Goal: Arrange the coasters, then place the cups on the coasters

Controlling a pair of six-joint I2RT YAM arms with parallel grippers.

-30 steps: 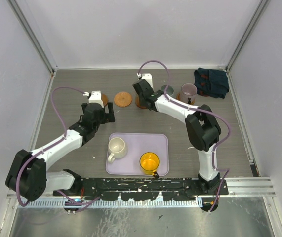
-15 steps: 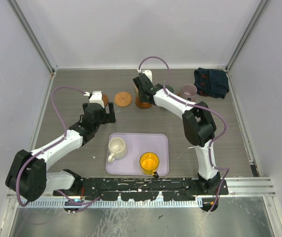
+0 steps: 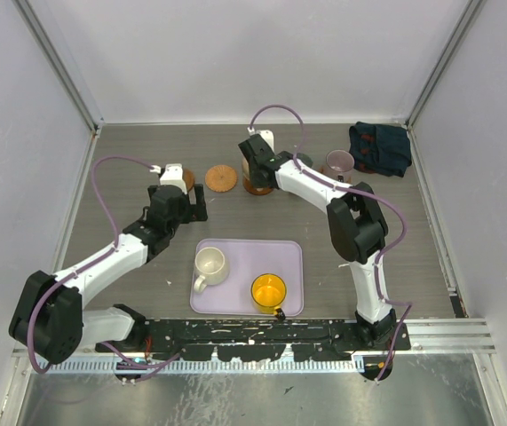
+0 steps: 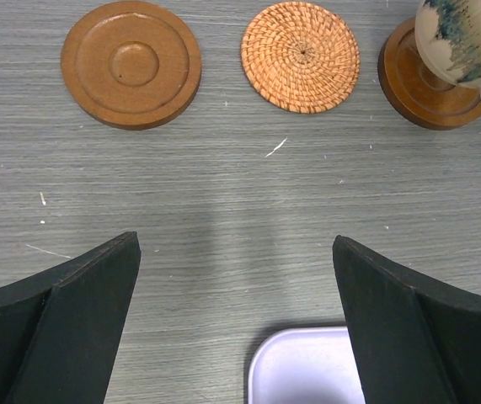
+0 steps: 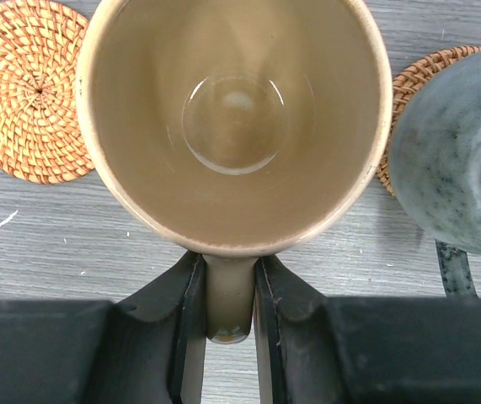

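Grey worktop [image 3: 138, 151], far side: right pincer [image 5: 229, 295] clamped on the handle of the tan-beige cup [image 5: 232, 118], poised over a brown wooden coaster [image 4: 415, 91]; lower it level and centred before release; left pincer [image 4: 233, 246] apart, empty.

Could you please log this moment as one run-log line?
right gripper shut on tan cup handle, at brown coaster | left gripper open, empty | cream cup, yellow cup on tray

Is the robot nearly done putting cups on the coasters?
About halfway. The grey cup sits on a woven coaster; the purple cup stands beside it. The right gripper holds the tan cup by its handle at a brown coaster. The white cup and yellow cup wait on the tray; the wooden coaster and orange coaster are bare.
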